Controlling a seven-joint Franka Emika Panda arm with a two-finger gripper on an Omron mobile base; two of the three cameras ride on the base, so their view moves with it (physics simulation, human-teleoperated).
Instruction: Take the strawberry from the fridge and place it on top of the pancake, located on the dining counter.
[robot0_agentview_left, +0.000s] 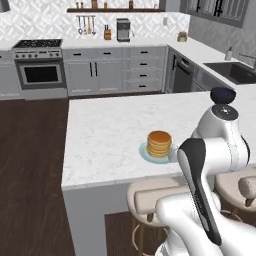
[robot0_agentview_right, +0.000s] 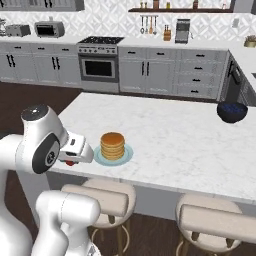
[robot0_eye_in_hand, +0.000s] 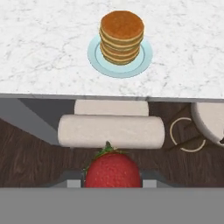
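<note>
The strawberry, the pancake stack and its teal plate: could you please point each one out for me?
strawberry (robot0_eye_in_hand: 113, 169), hand view, middle of its red body.
pancake stack (robot0_eye_in_hand: 122, 24), hand view, brown top face.
teal plate (robot0_eye_in_hand: 96, 57), hand view, bare rim on the picture's left.

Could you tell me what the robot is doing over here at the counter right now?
The gripper holds a strawberry between its fingers, short of the dining counter and above a stool. The pancake stack sits on its teal plate near the counter's edge, nothing on top yet. The strawberry has yet to be carried over the stack and set down.
</note>
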